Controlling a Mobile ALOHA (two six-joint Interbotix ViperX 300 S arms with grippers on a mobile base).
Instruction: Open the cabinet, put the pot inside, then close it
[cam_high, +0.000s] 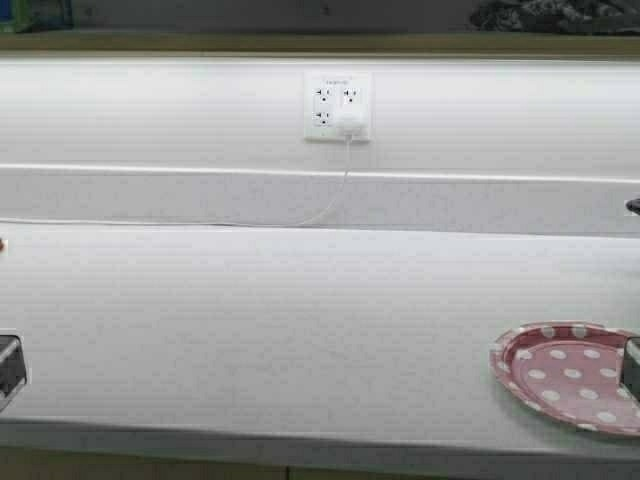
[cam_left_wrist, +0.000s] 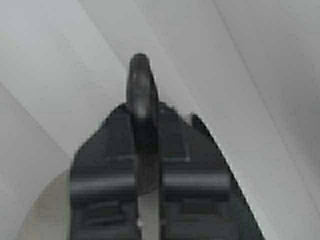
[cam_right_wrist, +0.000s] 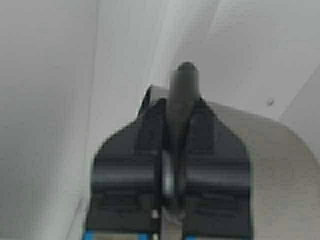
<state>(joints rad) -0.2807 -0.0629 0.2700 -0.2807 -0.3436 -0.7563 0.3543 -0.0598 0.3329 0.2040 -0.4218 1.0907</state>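
The pot shows in part in both wrist views; the cabinet's doors are out of view. In the high view only a small dark part of my left arm (cam_high: 8, 368) shows at the left edge, and a part of my right arm (cam_high: 632, 364) at the right edge, both low in the picture. In the left wrist view my left gripper (cam_left_wrist: 140, 82) is shut, fingers closed on the pot's handle. In the right wrist view my right gripper (cam_right_wrist: 184, 87) is shut on the pot's other handle.
A pink plate with white dots (cam_high: 570, 375) lies on the counter at the front right, beside my right arm. A white wall outlet (cam_high: 338, 105) with a plugged-in charger and a thin cable (cam_high: 330, 205) is on the back wall. A brown strip (cam_high: 300, 42) runs along the top.
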